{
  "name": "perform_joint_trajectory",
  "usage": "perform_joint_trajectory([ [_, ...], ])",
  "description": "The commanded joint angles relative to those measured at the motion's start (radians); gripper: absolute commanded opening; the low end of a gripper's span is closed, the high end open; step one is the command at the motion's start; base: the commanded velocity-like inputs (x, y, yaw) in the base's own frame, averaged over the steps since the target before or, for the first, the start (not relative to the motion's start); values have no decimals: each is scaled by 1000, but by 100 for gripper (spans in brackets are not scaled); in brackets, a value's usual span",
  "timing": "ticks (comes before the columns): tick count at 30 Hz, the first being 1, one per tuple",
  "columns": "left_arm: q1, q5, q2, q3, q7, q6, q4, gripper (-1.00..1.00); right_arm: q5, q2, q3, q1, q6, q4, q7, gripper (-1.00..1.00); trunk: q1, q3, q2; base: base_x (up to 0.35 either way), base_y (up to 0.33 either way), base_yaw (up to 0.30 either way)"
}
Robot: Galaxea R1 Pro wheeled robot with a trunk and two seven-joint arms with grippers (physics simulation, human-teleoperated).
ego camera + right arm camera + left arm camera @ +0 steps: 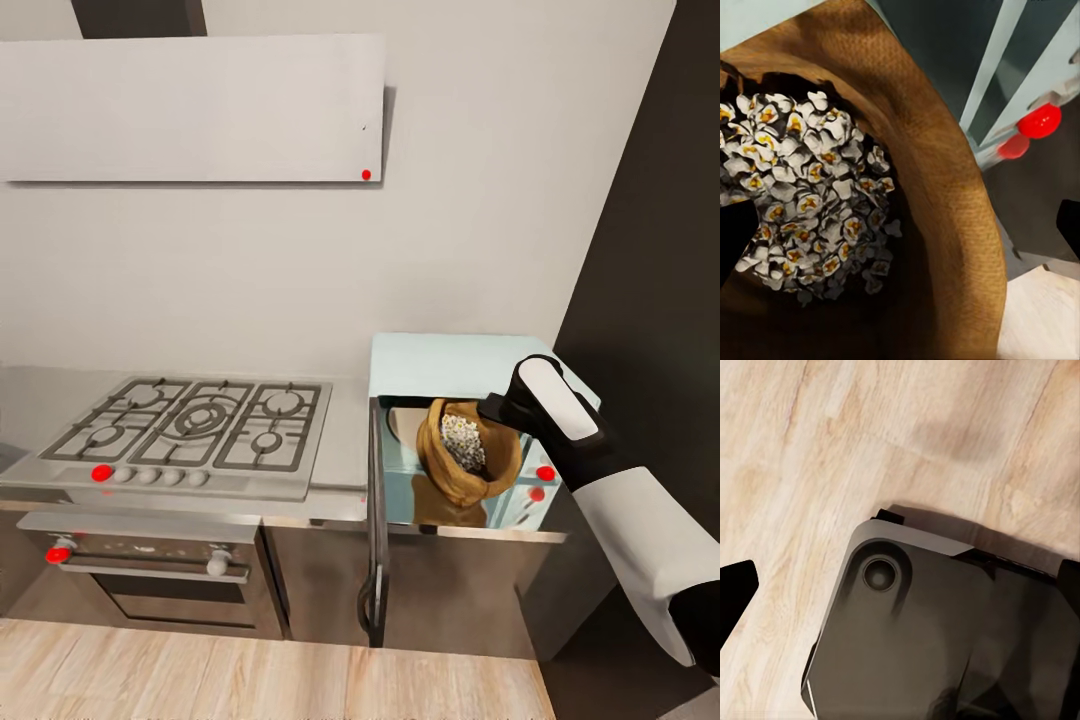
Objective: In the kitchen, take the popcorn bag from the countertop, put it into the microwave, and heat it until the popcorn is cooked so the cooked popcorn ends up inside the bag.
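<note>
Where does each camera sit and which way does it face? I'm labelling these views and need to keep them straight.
Head view: on the robot's head, facing forward and down at the gas hob and open microwave; its right arm reaches to the popcorn bag.
Left wrist view: faces down at the wood floor and the robot's dark base.
Right wrist view: looks into the bag's mouth at the popcorn.
Shared by head and right wrist views: bag, popcorn, microwave.

Can't see my right gripper's (492,412) jaws in head view, they're behind the popcorn bag (462,455) rim. Bag covers most of the microwave (450,365) cavity. Left wrist view: robot base (930,630) cut off by the frame edge.
</note>
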Motion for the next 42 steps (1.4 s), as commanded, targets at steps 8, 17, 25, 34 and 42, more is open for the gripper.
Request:
perform_joint_trajectory([
  [8, -1, 2, 0, -1, 4, -3, 0, 100, -11, -1, 0, -2, 10, -16, -11, 100, 1, -2, -2, -208, -12, 0],
  [17, -1, 2, 0, -1, 4, -3, 0, 100, -14, -3, -27, -2, 11, -68, -12, 100, 1, -2, -2, -337, -79, 0],
  [25, -1, 2, -1, -1, 2, -3, 0, 100, -6, -25, -46, 101, 11, -328, -15, 100, 1, -2, -2, -67, -12, 0],
  [34, -1, 2, -2, -1, 2, -3, 0, 100, -2, -112, -44, 255, 13, -383, -40, 100, 1, -2, -2, -255, 0, 0],
  [42, -1, 0, -2, -4, 2, -3, 0, 100, 38, -113, 164, 328, 6, -382, -21, 100, 1, -2, -2, -24, 0, 0],
])
